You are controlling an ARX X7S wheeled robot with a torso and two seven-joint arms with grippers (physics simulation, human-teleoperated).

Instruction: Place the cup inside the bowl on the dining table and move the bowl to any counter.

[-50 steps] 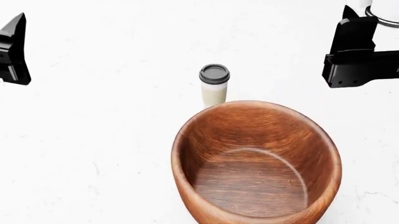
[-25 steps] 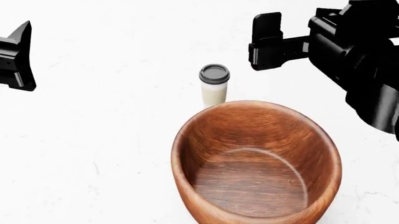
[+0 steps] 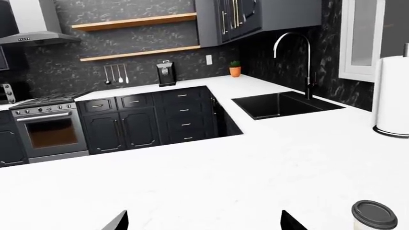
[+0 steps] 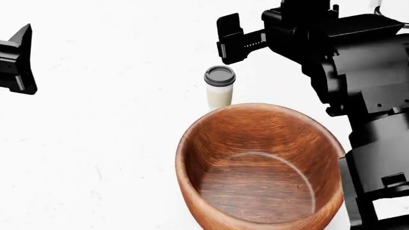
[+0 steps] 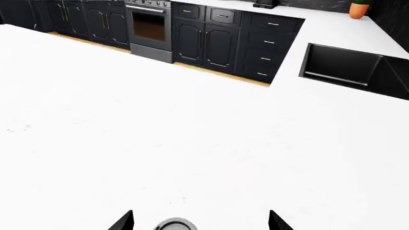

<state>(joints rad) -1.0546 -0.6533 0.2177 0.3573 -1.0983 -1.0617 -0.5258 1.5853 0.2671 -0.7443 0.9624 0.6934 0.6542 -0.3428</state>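
The cream cup with a grey lid [image 4: 219, 87] stands upright on the white dining table [image 4: 96, 143], just behind the rim of the large reddish-brown wooden bowl [image 4: 262, 165], which is empty. My right gripper [image 4: 231, 40] hovers just beyond and above the cup. In the right wrist view it is open [image 5: 199, 223], and the cup's lid [image 5: 174, 224] shows between its fingertips at the frame edge. My left gripper [image 4: 16, 60] is open and empty at the far left, well away from the cup. In the left wrist view [image 3: 204, 223] the cup [image 3: 374, 215] sits off to one side.
Past the table is the counter [image 3: 223, 84] with dark cabinet fronts, a black sink [image 3: 281, 104], a faucet and an oven [image 3: 48, 129]. A white paper towel roll [image 3: 391, 96] stands on the table. My right arm stretches along the bowl's right side [image 4: 377, 143].
My right arm has swept left from the right edge until its gripper is just behind the cup. The left gripper has barely shifted. Cup and bowl have not moved.
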